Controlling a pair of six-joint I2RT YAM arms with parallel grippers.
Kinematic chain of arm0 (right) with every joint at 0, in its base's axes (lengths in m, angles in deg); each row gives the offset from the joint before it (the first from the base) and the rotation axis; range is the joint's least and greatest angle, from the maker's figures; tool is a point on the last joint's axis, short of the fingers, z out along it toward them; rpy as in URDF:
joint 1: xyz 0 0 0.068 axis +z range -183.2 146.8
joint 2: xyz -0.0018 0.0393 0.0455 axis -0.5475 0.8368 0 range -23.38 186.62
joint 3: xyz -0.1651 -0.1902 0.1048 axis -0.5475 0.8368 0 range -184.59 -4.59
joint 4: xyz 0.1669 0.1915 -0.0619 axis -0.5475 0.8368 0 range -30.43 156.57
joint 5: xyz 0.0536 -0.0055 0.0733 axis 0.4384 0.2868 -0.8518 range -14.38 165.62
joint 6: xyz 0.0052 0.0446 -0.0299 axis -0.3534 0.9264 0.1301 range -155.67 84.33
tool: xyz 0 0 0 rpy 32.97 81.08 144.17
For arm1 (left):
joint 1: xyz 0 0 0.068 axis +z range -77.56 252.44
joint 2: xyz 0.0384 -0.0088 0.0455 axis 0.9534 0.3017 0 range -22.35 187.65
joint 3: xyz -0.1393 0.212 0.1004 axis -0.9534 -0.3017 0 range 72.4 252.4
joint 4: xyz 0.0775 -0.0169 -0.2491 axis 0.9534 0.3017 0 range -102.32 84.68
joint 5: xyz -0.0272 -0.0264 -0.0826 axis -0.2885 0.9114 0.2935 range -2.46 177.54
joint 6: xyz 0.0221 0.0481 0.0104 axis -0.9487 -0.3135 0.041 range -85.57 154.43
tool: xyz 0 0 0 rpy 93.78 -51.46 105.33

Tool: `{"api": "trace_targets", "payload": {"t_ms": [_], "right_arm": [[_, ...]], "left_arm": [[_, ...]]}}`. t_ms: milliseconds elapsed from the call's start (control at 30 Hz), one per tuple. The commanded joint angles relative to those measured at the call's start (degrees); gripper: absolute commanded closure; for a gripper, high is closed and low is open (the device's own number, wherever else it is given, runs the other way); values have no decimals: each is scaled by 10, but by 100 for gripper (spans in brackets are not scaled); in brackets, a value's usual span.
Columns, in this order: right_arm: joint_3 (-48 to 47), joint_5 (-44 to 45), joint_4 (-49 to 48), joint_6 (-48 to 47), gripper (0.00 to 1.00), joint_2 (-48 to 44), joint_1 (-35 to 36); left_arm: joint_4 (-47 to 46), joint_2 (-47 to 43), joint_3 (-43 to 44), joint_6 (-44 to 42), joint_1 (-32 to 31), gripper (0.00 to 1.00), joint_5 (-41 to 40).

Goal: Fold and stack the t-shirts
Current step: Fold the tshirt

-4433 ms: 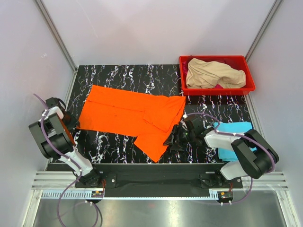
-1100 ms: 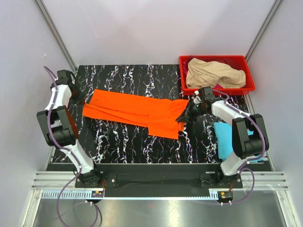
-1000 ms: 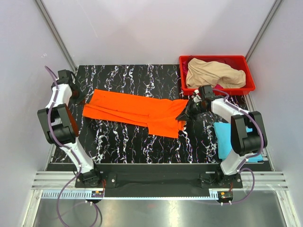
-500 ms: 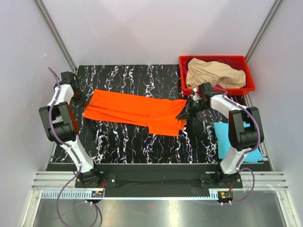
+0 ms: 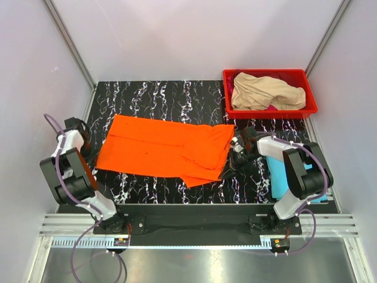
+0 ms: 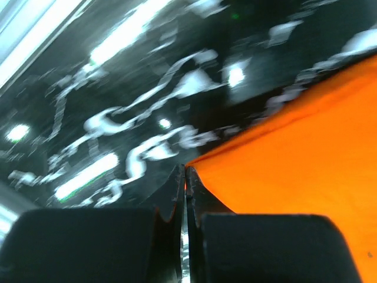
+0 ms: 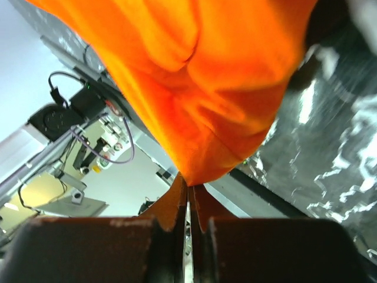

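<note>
Orange t-shirt (image 5: 162, 147) lay spread flat on your desk (image 5: 159, 97), pinched at both ends.
From above, the beige t-shirt (image 5: 265, 91) filled the red bin (image 5: 271, 112). Left wrist: your left gripper (image 6: 184, 177) was clamped on the orange edge. Right wrist: your right gripper (image 7: 188, 191) was clamped on a bunched orange tip.

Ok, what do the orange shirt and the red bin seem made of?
The orange shirt looks like soft matte cloth: it creases and drapes limply. The red bin seems rigid plastic: smooth, slightly glossy walls and a crisp moulded rim.
</note>
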Motion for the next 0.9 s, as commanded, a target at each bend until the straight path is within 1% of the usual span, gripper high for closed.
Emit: {"api": "trace_targets", "payload": {"t_ms": [0,33,67,100,133,167,200,233,267,300,333,367,400,433,467,567,600,700,733,800,867], "right_arm": [[15,-33,15,-16,95,-49,6],[19,-36,17,-18,93,-53,6],[22,-40,25,-21,91,-62,6],[20,-40,31,-25,87,-67,6],[13,-14,46,-33,73,-74,3],[-14,9,80,-50,67,-80,1],[-30,47,89,-55,63,-91,-3],[-45,61,94,-57,59,-93,-11],[-76,75,93,-53,51,-92,-14],[-90,87,90,-49,48,-85,-18],[-103,101,84,-44,46,-77,-20],[-132,107,74,-38,46,-65,-20],[-142,114,65,-34,46,-43,-20],[-151,118,55,-29,46,-30,-20],[-165,125,38,-24,46,-19,-20],[-187,138,19,-24,52,43,-20],[-191,135,16,-24,55,53,-20],[-192,125,0,-18,62,81,-17],[-186,122,-5,-15,65,85,-15],[-178,110,-17,-2,69,90,-9],[-168,104,-20,5,69,87,1]], "left_arm": [[-1,-67,-27,3,8,97,-56],[-1,-73,-31,-1,10,88,-62],[3,-83,-33,-1,11,68,-77],[4,-86,-33,-6,11,66,-77],[0,-90,-31,-11,11,63,-71],[2,-92,-28,-14,10,60,-59],[5,-93,-16,-16,10,52,-56],[2,-95,-9,-20,7,49,-46],[-4,-98,-2,-25,0,48,-35],[-12,-98,5,-43,-6,48,-16],[-28,-97,18,-52,-11,48,5],[-38,-94,25,-59,-25,49,51],[-49,-86,28,-71,-33,50,74],[-79,-80,35,-76,-41,51,98],[-89,-70,41,-79,-56,53,144],[-103,-3,84,-84,-83,60,202],[-103,11,94,-83,-87,63,215],[-109,50,119,-75,-95,65,259],[-109,59,126,-73,-95,66,270],[-108,80,139,-74,-95,67,281],[-105,90,146,-75,-95,67,284]]}}
